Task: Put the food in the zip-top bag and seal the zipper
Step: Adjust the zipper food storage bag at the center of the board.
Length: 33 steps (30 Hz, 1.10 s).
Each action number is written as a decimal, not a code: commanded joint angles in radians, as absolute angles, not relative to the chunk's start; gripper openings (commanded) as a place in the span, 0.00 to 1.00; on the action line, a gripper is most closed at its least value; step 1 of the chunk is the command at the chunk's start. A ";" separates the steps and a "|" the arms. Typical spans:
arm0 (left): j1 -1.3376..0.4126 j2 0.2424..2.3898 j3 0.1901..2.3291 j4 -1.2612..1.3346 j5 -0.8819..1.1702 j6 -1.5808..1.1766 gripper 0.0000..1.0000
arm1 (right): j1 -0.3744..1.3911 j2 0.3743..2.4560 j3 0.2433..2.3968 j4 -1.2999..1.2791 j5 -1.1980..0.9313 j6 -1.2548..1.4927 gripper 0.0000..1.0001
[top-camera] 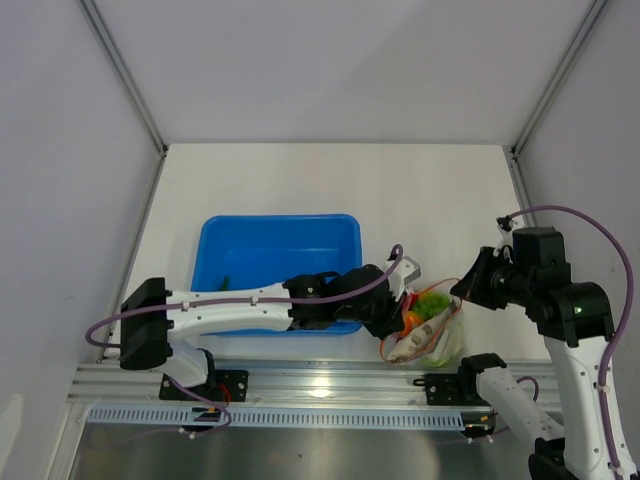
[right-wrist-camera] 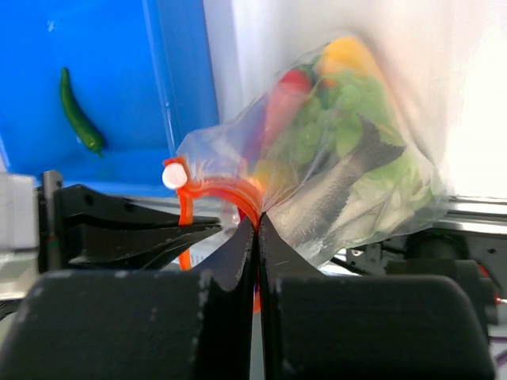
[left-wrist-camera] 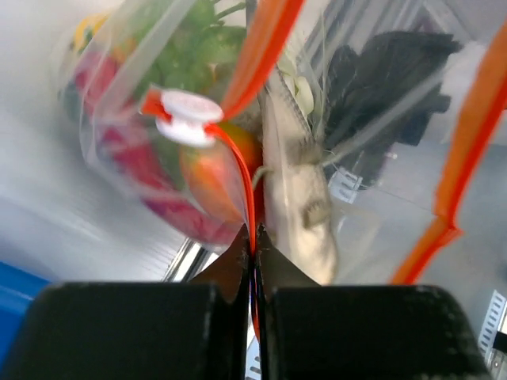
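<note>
The zip-top bag (top-camera: 428, 328) hangs near the table's front edge, between my two grippers. It holds several toy foods: greens (right-wrist-camera: 341, 131), an orange-red piece (left-wrist-camera: 212, 178) and a grey fish (left-wrist-camera: 305, 210). My left gripper (left-wrist-camera: 255, 241) is shut on the red-orange zipper (left-wrist-camera: 247, 178), just below its white slider (left-wrist-camera: 186, 117). From the other side, my right gripper (right-wrist-camera: 256, 223) is shut on the same zipper (right-wrist-camera: 230, 194) where it bends. In the top view the left gripper (top-camera: 398, 318) is at the bag's left and the right gripper (top-camera: 462, 298) at its right.
A blue tray (top-camera: 275, 232) stands left of the bag, behind the left arm. One slim dark green toy food (right-wrist-camera: 79, 115) lies in it. The metal rail (top-camera: 320, 385) of the arm bases runs just below the bag.
</note>
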<state>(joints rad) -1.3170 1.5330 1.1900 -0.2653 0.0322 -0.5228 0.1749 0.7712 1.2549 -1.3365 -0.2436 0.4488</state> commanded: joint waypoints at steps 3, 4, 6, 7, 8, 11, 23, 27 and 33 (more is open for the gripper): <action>-1.304 1.405 1.264 -0.125 0.063 -0.491 0.01 | 0.184 0.784 1.417 -1.344 -0.100 0.428 0.00; -1.298 1.378 1.240 -0.054 0.131 -0.533 0.01 | 0.186 0.782 1.434 -1.345 -0.083 0.426 0.00; -1.272 1.332 1.163 0.147 0.190 -0.598 0.01 | 0.190 0.782 1.440 -1.338 -0.074 0.425 0.00; -1.260 1.335 1.164 0.162 0.213 -0.638 0.01 | 0.193 0.784 1.427 -1.333 -0.101 0.428 0.00; -1.238 1.344 1.166 0.153 0.213 -0.644 0.01 | 0.193 0.787 1.407 -1.328 -0.119 0.433 0.00; -1.158 1.429 1.042 0.180 0.337 -0.762 0.01 | 0.193 0.759 1.238 -1.257 -0.166 0.454 0.00; -1.152 1.437 1.058 0.201 0.313 -0.730 0.01 | 0.193 0.759 1.125 -1.160 -0.264 0.491 0.00; -1.176 1.410 1.103 0.095 0.247 -0.644 0.00 | 0.193 0.762 1.114 -1.149 -0.276 0.503 0.00; -1.193 1.364 1.146 -0.100 0.128 -0.537 0.01 | 0.193 0.770 1.103 -1.129 -0.278 0.502 0.00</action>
<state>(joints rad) -1.1732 1.4239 1.0912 0.0189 0.2226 -0.6365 0.1886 0.7670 1.0962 -1.1751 -0.2546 0.4969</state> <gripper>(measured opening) 0.005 0.006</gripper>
